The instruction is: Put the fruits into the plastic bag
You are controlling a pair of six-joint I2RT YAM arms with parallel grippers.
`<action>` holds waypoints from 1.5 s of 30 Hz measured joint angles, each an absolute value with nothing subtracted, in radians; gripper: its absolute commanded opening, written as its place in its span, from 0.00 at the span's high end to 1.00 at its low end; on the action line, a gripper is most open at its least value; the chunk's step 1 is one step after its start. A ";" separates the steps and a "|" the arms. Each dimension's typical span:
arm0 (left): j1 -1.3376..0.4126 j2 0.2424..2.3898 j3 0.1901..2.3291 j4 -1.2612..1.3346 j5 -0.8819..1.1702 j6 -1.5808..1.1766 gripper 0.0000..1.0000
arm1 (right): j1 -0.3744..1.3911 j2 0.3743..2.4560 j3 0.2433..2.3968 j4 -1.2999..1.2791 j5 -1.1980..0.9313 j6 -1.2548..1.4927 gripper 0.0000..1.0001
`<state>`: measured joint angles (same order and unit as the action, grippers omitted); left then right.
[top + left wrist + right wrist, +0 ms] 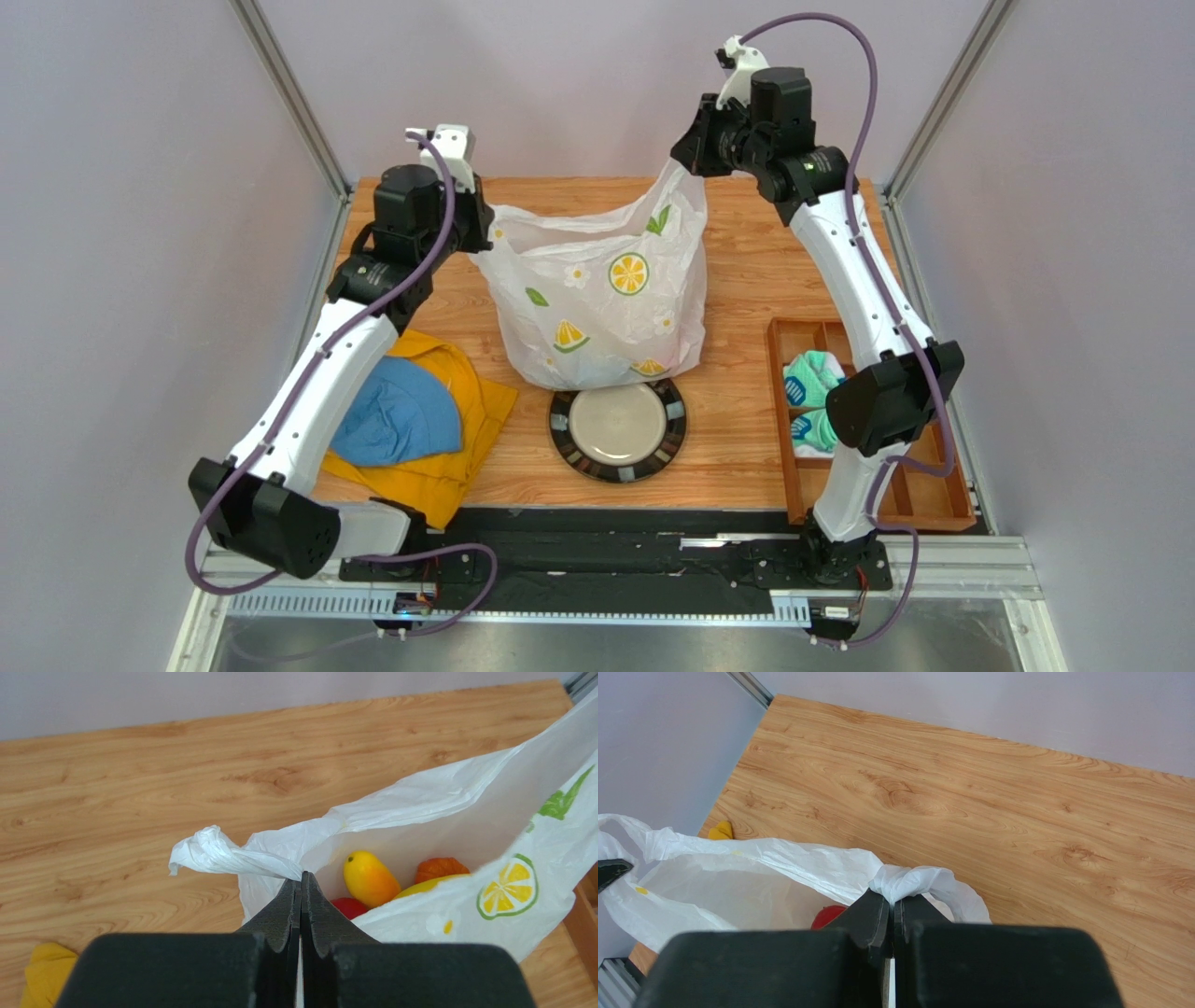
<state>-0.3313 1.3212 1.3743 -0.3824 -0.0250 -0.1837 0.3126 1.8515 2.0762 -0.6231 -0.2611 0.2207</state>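
The plastic bag [596, 294], white with lemon prints, hangs above the table between my two grippers. My left gripper [480, 235] is shut on its left handle [217, 855]. My right gripper [690, 154] is shut on its right handle [917, 880]. Inside the bag, the left wrist view shows an orange-yellow mango [370, 878], a ribbed orange fruit [441, 869], a yellow banana edge [429, 885] and a red fruit [349, 907]. The right wrist view shows a red fruit [828, 917] in the bag [738, 882]. Any other fruits are hidden.
A black-rimmed round plate [617, 429] lies in front of the bag. Blue cloth [400, 413] on yellow cloth [456, 434] lies at the left. A wooden tray [898, 483] with teal and white items [814, 399] stands at the right.
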 measured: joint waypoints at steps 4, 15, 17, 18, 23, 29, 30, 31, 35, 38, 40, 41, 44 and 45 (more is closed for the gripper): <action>-0.331 1.237 1.374 -0.337 -0.023 -0.178 1.00 | 0.313 1.839 2.108 -0.617 -0.265 0.221 1.00; -0.331 1.216 1.400 -0.265 -0.047 -0.124 1.00 | 0.312 1.848 2.236 -0.579 -0.282 0.219 1.00; -0.331 1.251 1.399 -0.270 -0.052 -0.124 1.00 | 0.311 1.861 2.226 -0.572 -0.285 0.218 0.99; -0.331 1.266 1.396 -0.272 -0.054 -0.124 1.00 | 0.310 1.870 2.216 -0.569 -0.287 0.216 0.98; -0.331 1.304 1.379 -0.300 -0.050 -0.124 1.00 | 0.306 1.913 2.140 -0.570 -0.290 0.212 0.86; -0.331 1.305 1.379 -0.304 -0.027 -0.120 0.55 | 0.305 1.929 2.091 -0.593 -0.291 0.212 0.42; -0.331 1.305 1.379 -0.304 -0.023 -0.116 0.28 | 0.305 1.928 2.091 -0.589 -0.292 0.211 0.36; -0.331 1.305 1.379 -0.304 -0.019 -0.117 0.17 | 0.305 1.926 2.091 -0.586 -0.293 0.211 0.31; -0.331 1.302 1.379 -0.306 0.010 -0.114 0.05 | 0.305 1.924 2.091 -0.586 -0.298 0.207 0.19; -0.331 1.286 1.379 -0.307 0.038 -0.115 0.05 | 0.305 1.919 2.091 -0.589 -0.302 0.204 0.16; -0.331 1.266 1.379 -0.308 0.054 -0.115 0.04 | 0.305 1.906 2.089 -0.593 -0.300 0.204 0.15; -0.331 1.253 1.379 -0.308 0.059 -0.115 0.04 | 0.305 1.895 2.081 -0.590 -0.300 0.204 0.15; -0.330 1.209 1.379 -0.311 0.067 -0.115 0.04 | 0.305 1.815 2.003 -0.576 -0.291 0.205 0.14; -0.326 1.193 1.380 -0.311 0.071 -0.115 0.04 | 0.305 1.779 1.964 -0.562 -0.286 0.207 0.14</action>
<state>-0.3260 1.1934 1.3796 -0.3107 0.0708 -0.1150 0.3046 1.7786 1.9644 -0.5621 -0.2863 0.2070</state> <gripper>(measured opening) 0.957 0.856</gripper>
